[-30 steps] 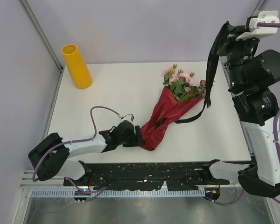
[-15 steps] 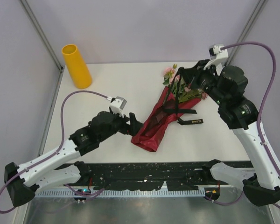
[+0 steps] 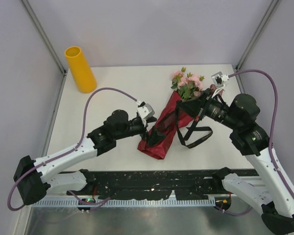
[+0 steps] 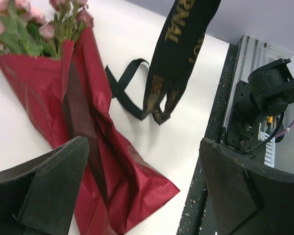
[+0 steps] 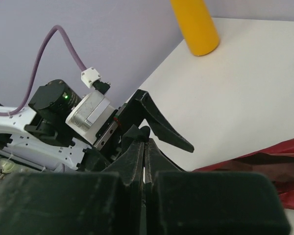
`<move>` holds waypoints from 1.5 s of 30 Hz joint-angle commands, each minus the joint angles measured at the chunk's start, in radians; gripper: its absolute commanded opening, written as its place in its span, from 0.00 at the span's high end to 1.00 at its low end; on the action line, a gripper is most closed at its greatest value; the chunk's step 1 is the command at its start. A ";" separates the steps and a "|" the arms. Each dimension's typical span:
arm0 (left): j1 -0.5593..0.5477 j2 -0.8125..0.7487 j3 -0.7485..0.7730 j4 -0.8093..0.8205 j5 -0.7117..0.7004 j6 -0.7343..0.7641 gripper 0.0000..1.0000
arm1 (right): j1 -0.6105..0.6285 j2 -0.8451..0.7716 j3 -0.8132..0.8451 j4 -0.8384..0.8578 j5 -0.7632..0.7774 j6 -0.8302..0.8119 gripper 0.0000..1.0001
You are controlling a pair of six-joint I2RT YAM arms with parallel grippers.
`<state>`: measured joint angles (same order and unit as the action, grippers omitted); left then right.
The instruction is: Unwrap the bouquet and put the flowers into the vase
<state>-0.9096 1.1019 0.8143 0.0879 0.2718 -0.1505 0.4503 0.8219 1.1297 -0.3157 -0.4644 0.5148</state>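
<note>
Bouquet [image 3: 167,126] lying on the table [image 3: 112,93] between the arms, judged light, limp and crushable, best gripped at its paper-wrapped stems; left gripper [image 4: 143,144] with jaws wide beside it, right gripper [image 5: 144,142] with jaws pinching the black ribbon [image 4: 179,58].

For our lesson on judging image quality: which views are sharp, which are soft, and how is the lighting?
Top external: even light, faint shadows, bouquet sharp. Left wrist: left fingers dark and soft, ribbon lettering readable. Right wrist: right fingers dark, little detail; vase cropped.
</note>
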 commanded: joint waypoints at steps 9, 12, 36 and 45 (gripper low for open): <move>-0.069 0.159 0.083 0.277 0.123 0.121 0.00 | 0.004 -0.053 -0.045 0.070 -0.129 0.024 0.95; -0.074 0.203 0.111 0.302 0.116 0.111 0.00 | 0.004 -0.061 -0.050 0.076 -0.134 0.030 0.95; -0.042 0.102 0.327 0.046 -0.337 0.083 1.00 | 0.004 -0.217 -0.180 0.089 0.194 0.004 0.19; 0.148 -0.098 0.565 -0.238 -0.805 0.350 1.00 | 0.005 -0.274 -0.232 0.050 0.328 -0.035 0.04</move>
<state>-0.8459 1.0882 1.2861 -0.0132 -0.2462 0.0410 0.4507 0.5293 0.8986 -0.2699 -0.2073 0.5014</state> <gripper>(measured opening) 0.014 0.954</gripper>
